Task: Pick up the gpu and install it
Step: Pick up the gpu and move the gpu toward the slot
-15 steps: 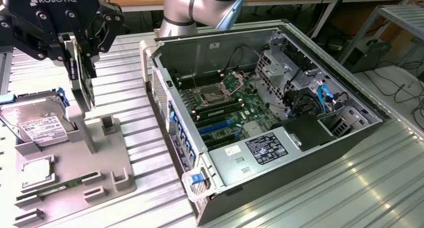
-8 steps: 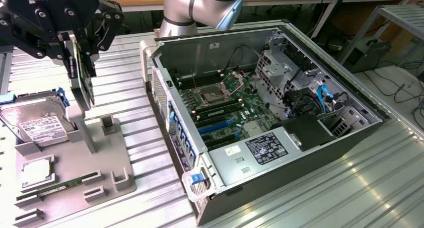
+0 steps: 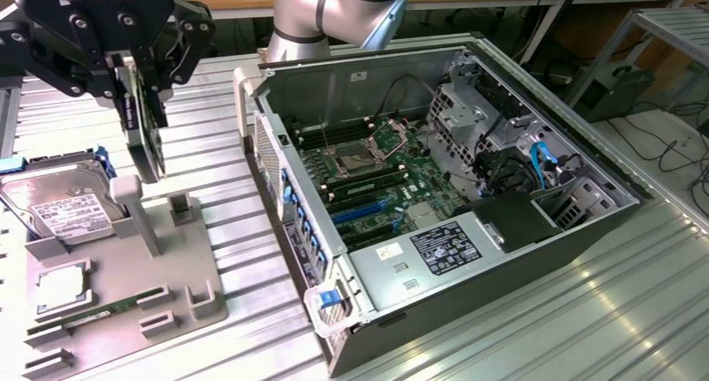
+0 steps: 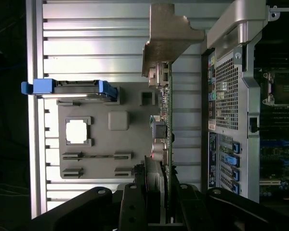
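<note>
On inspection, the gripper [image 3: 141, 86] was closed narrowly on the gpu [image 3: 145, 153], its fingers [image 4: 134, 204] clamping the card's upper edge. The card hung upright and edge-on, clear of the grey fixture tray [image 3: 133, 294] below it, at the exterior view's left. Its silver bracket [image 4: 169, 36] was visible in the wrist view; the fan face could not be made out with certainty. A hard drive [image 3: 58, 205] stood in the tray. The open computer case [image 3: 499, 315] lay just beside the tray, motherboard [image 3: 377, 178] exposed, apart from the card.
</note>
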